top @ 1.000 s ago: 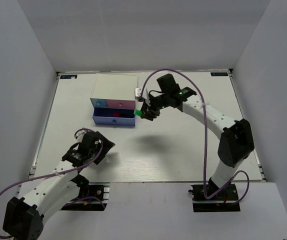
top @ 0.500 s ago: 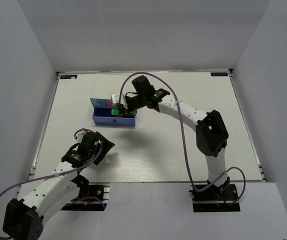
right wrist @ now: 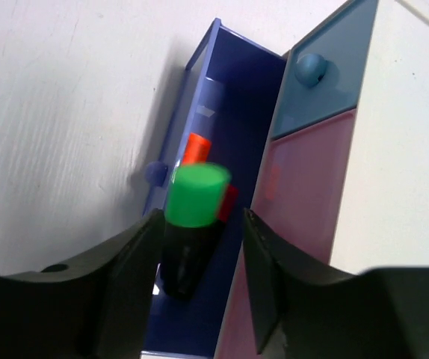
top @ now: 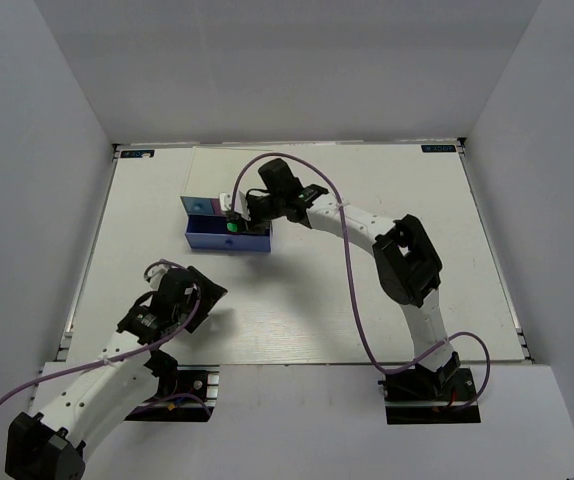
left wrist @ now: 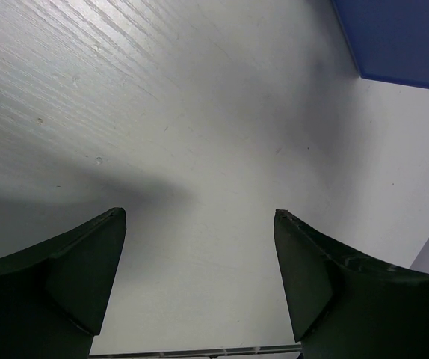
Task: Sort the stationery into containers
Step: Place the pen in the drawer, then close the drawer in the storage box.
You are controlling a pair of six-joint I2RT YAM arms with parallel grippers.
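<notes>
My right gripper hovers over the pulled-out darker blue drawer of the cream-topped box. The green-ended black highlighter sits between its fingers, against the left one, with a gap to the right one; the jaws stand apart. An orange end and a reddish-pink end lie in the drawer below. The light-blue and pink fronts are closed. My left gripper is open and empty over bare table. The eraser and small pieces are out of view.
The white table is walled by grey panels at the back and sides. A corner of the blue drawer front shows far ahead of the left gripper. The right arm stretches across the table's middle toward the box.
My right gripper has carried the green highlighter from beside the box's right side to over the open darker blue drawer. The left arm has barely moved.
</notes>
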